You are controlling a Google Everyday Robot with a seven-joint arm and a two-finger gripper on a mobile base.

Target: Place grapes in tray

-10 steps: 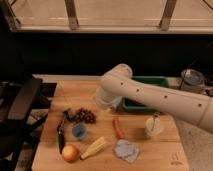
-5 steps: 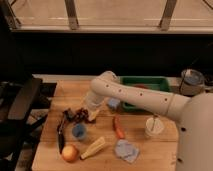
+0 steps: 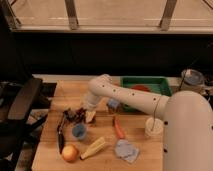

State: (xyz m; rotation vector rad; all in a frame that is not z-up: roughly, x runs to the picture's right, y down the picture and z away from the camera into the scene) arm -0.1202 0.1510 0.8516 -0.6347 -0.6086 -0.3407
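Note:
The grapes (image 3: 76, 114), a small dark red-purple bunch, lie on the wooden table (image 3: 55, 150) left of centre. My gripper (image 3: 85, 113) hangs from the white arm (image 3: 130, 100) and is down right at the grapes' right side, partly covering them. The green tray (image 3: 150, 79) stands at the back right of the table, well to the right of the gripper, with something red inside it.
Near the grapes are a blue cup (image 3: 79, 131), a black utensil (image 3: 61, 134), an orange-yellow fruit (image 3: 70, 152), a yellow corn-like piece (image 3: 95, 147), a carrot (image 3: 118, 128), a blue cloth (image 3: 126, 150) and a white cup (image 3: 154, 126). A black chair (image 3: 22, 100) stands left.
The arm has swung left and down across the table, bringing the gripper from above the table's middle to the grapes. The grapes lie where they were.

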